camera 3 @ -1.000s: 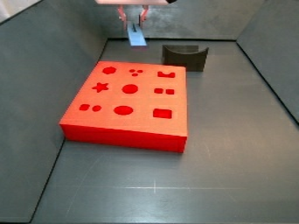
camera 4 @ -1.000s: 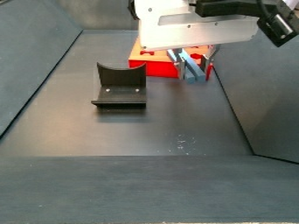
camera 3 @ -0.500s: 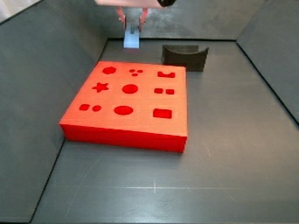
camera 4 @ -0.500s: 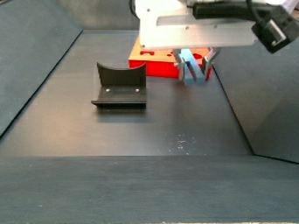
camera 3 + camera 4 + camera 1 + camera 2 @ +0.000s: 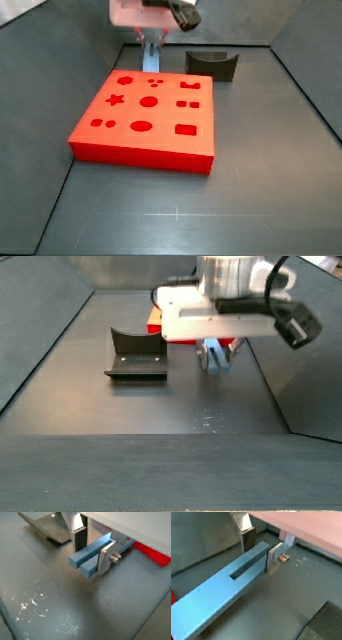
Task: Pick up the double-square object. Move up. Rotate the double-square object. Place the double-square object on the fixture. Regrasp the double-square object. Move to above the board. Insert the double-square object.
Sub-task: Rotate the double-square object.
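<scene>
The gripper (image 5: 151,37) hangs in the air over the bare floor behind the far edge of the board (image 5: 144,113), its silver fingers (image 5: 107,556) pinched on the double-square object (image 5: 152,52); in both wrist views the grey-blue bar sits clamped between the plates, one end jutting well past them (image 5: 221,594); in a side view the bar (image 5: 214,355) hangs below the gripper (image 5: 215,344), clear of the grey floor (image 5: 160,406); the fixture (image 5: 135,353) stands to one side of the gripper, apart from it, nothing resting in its notch; the red board lies just beyond the bar.
</scene>
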{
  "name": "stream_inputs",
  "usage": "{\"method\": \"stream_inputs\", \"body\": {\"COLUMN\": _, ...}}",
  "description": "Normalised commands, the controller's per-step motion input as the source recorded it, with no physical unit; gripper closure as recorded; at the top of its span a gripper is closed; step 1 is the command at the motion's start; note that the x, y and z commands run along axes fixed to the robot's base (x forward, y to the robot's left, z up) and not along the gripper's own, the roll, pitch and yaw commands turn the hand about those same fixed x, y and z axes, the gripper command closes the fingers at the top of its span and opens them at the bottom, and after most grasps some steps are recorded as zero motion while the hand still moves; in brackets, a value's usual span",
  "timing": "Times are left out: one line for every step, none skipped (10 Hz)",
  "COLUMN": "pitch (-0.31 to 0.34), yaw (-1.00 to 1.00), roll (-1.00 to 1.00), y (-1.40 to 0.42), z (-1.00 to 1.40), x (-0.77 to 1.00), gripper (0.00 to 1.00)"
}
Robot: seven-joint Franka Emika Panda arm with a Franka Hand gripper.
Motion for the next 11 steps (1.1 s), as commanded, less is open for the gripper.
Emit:
{"method": "stream_inputs", "body": {"pitch": -0.021, "yaw": 0.02, "roll": -0.09, "y": 0.01, "z": -0.61, "x": 0.05, "gripper": 1.0}}
{"method": "stream_inputs", "body": {"pitch": -0.023, "yaw": 0.02, "roll": -0.09, "y": 0.01, "z": -0.53, "x": 0.05, "gripper": 1.0}}
{"method": "stream_inputs", "body": {"pitch": -0.029, "yaw": 0.02, "roll": -0.11, "y": 0.01, "z": -0.4, "x": 0.04, "gripper": 1.0}}
{"method": "stream_inputs", "body": {"pitch": -0.036, "yaw": 0.02, "roll": -0.12, "y": 0.01, "z": -0.25, "x": 0.04, "gripper": 1.0}}
{"method": "stream_inputs", "body": {"pitch": 0.0, "yaw": 0.0, "roll": 0.0, "y": 0.0, "z": 0.0, "x": 0.0, "gripper": 0.0}}
{"method": "stream_inputs", "body": {"pitch": 0.0, "yaw": 0.0, "roll": 0.0, "y": 0.0, "z": 1.0, "x": 0.0, "gripper": 0.0}}
{"method": "stream_inputs", "body": {"pitch": 0.012, "yaw": 0.0, "roll": 0.0, "y": 0.0, "z": 1.0, "x": -0.01, "gripper": 0.0}}
{"method": "stream_inputs", "body": {"pitch": 0.025, "yaw": 0.0, "roll": 0.01, "y": 0.0, "z": 1.0, "x": -0.02, "gripper": 0.0}}
{"method": "stream_inputs", "body": {"pitch": 0.039, "yaw": -0.01, "roll": 0.01, "y": 0.0, "z": 1.0, "x": -0.02, "gripper": 0.0}}
{"method": "stream_inputs", "body": {"pitch": 0.051, "yaw": -0.01, "roll": 0.03, "y": 0.0, "z": 1.0, "x": -0.02, "gripper": 0.0}}
{"method": "stream_inputs", "body": {"pitch": 0.058, "yaw": -0.01, "roll": 0.04, "y": 0.0, "z": 1.0, "x": -0.02, "gripper": 0.0}}
